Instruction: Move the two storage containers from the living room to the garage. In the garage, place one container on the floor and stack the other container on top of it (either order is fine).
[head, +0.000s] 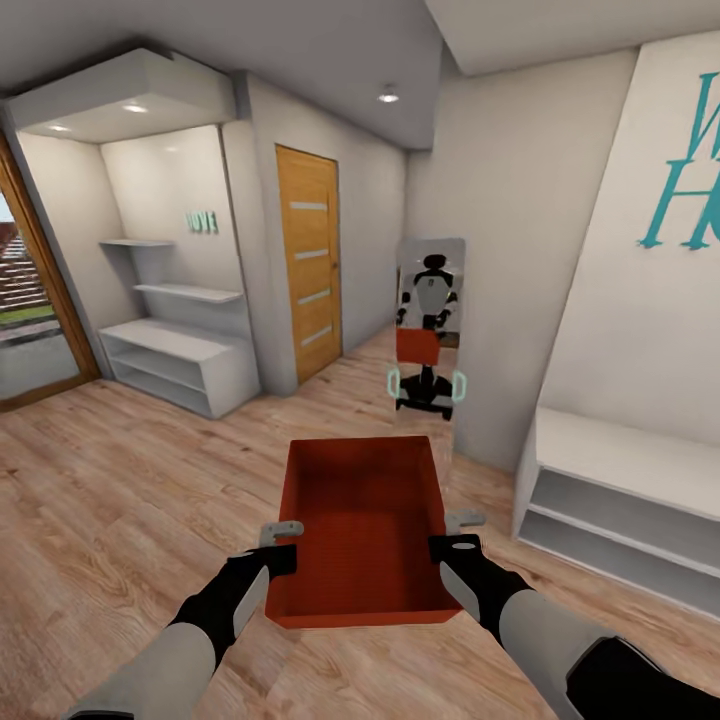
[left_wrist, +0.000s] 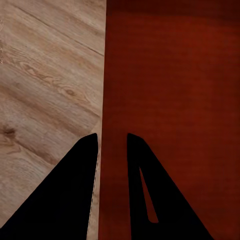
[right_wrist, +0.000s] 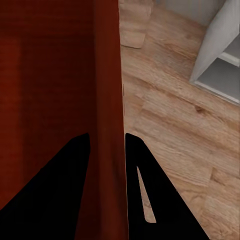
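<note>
Home interior, hallway or entry area. Light wood plank floor. Wooden panelled door as landmark: white built-in shelves to its left, tall mirror to its right, teal wall lettering farther right.

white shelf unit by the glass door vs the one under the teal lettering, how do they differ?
The far shelf unit stands left of the wooden door, with two floating shelves above it; the near shelf unit sits on the right, under the teal lettering, with bare wall above. The far one looks smaller in the head view. Both are low, white and open-fronted.
</note>
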